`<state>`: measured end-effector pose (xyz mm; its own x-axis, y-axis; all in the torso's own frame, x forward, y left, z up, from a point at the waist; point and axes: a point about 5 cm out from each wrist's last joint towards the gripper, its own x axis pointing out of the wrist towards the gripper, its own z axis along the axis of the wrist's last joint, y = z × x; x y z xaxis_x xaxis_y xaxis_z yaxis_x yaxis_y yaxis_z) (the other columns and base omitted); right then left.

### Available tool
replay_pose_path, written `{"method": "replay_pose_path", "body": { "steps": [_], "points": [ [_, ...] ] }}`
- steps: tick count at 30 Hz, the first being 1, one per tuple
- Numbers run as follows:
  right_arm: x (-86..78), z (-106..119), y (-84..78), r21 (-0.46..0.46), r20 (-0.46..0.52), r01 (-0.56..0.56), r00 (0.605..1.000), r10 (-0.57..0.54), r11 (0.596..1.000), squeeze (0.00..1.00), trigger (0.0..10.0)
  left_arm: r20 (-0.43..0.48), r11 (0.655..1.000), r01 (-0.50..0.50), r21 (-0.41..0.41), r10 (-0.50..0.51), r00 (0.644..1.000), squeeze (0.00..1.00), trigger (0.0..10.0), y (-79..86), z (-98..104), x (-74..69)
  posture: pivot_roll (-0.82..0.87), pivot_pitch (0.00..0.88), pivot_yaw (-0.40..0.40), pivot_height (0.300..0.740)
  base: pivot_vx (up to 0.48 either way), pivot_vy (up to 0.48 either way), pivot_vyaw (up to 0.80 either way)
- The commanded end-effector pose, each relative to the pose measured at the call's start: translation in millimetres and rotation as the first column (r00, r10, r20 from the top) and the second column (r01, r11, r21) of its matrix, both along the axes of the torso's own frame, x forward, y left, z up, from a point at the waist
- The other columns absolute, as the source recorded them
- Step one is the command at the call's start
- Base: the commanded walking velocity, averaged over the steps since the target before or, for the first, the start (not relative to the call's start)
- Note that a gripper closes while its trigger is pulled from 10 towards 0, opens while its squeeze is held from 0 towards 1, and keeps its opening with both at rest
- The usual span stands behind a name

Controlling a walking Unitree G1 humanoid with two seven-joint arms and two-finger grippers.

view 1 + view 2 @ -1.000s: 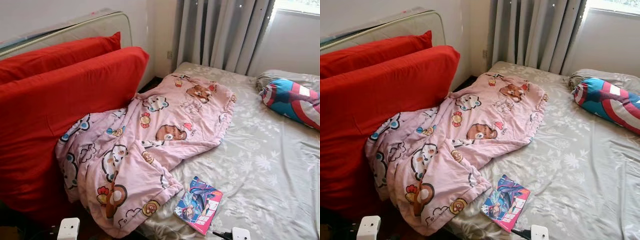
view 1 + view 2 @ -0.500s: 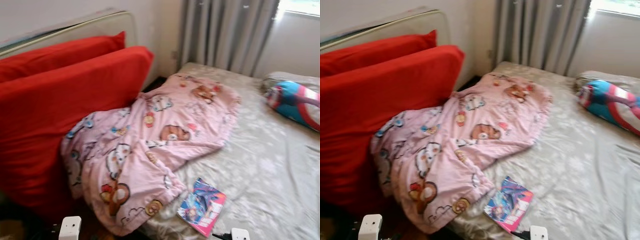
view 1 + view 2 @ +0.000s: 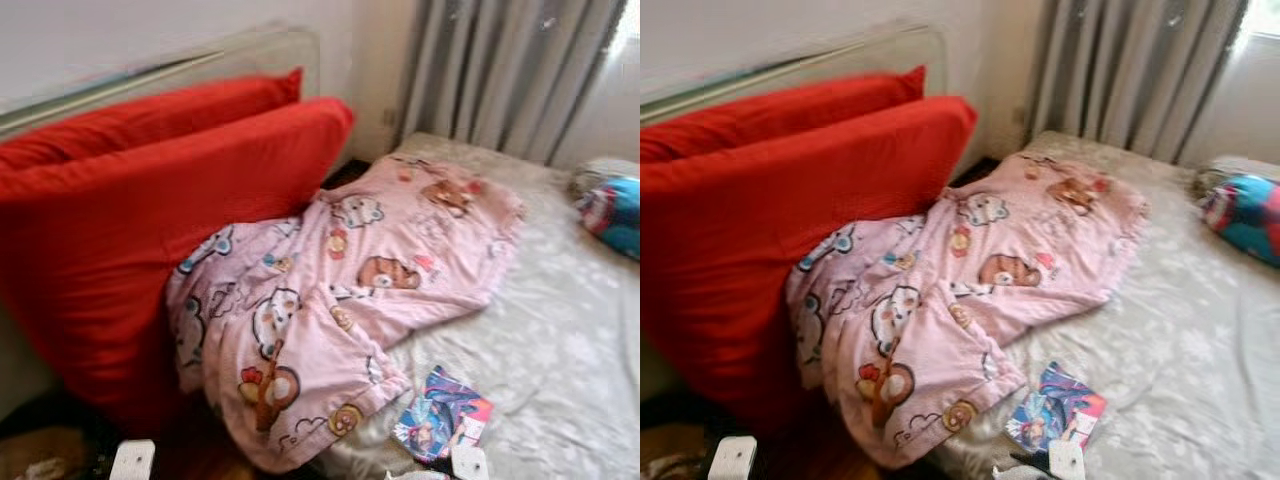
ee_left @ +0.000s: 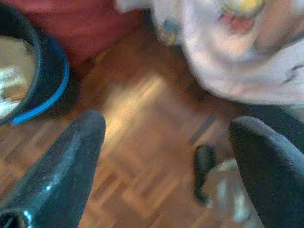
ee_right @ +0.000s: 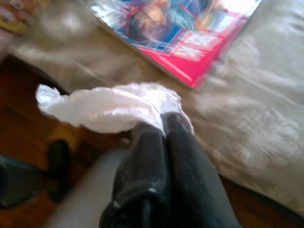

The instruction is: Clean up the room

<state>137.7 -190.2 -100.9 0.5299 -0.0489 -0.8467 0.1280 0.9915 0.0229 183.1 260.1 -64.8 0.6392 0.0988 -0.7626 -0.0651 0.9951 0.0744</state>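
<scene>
My right gripper [image 5: 164, 124] is shut on a crumpled white plastic wrapper [image 5: 102, 108], held at the near edge of the bed. Just beyond it a colourful comic book [image 5: 178, 31] lies on the grey floral sheet [image 3: 560, 340]. The same book [image 3: 443, 414] sits near the bed's front corner. A pink cartoon-print blanket [image 3: 340, 300] sprawls across the bed and hangs over its side. My left gripper [image 4: 168, 126] is open above the wooden floor [image 4: 133, 156], with nothing between its fingers.
Two big red cushions [image 3: 150, 220] lean against the wall left of the bed. A dark bin with a blue rim [image 4: 52, 83] stands on the floor by the left gripper. A blue and red pillow [image 3: 612, 210] lies at the bed's far right, with grey curtains [image 3: 500, 70] behind.
The head views have swung to the left and blurred, so the bed sits further right in the picture. The blanket, book and cushions lie as before.
</scene>
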Motion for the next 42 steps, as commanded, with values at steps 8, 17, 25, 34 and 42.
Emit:
{"method": "replay_pose_path", "body": {
  "steps": [8, 17, 25, 34, 42],
  "points": [
    [7.9, 2.1, 7.7, 0.015, 0.024, -0.017, 1.0, 0.017, 1.0, 0.0, 10.0, -0.064, 0.999, -0.022, 0.025, 0.023, 0.998, 0.0, 10.0, 12.4, -5.2, -18.8, 0.02, 0.0, -0.022, 0.726, 0.0, 0.44, 0.0],
    [8.2, 2.2, 7.3, 0.019, 0.025, -0.02, 0.999, 0.02, 1.0, 0.0, 10.0, -0.064, 0.999, -0.026, 0.022, 0.027, 0.998, 0.0, 10.0, 11.9, -5.4, -18.6, 0.02, 0.0, -0.022, 0.726, 0.0, 0.441, 0.7],
    [6.7, 1.5, 8.0, 0.033, 0.017, -0.005, 1.0, 0.005, 0.999, 0.0, 10.0, -0.066, 0.999, -0.023, 0.023, 0.025, 0.998, 0.0, 10.0, 12.2, -5.4, -19.0, 0.03, 0.0, -0.022, 0.726, 0.0, 0.439, 0.3],
    [7.1, 1.5, 9.0, 0.024, 0.015, -0.035, 0.999, 0.034, 0.999, 0.0, 10.0, -0.068, 0.999, -0.023, 0.026, 0.025, 0.997, 0.0, 10.0, 13.1, -5.4, -19.6, 0.03, 0.0, -0.02, 0.726, 0.0, 0.44, 0.23],
    [6.2, 1.1, 9.4, 0.028, 0.008, -0.041, 0.999, 0.041, 0.999, 0.0, 10.0, -0.071, 0.999, -0.02, 0.027, 0.022, 0.997, 0.0, 10.0, 13.3, -5.6, -20.3, 0.03, 0.0, -0.021, 0.726, 0.0, 0.436, 0.8]
  ]
}}
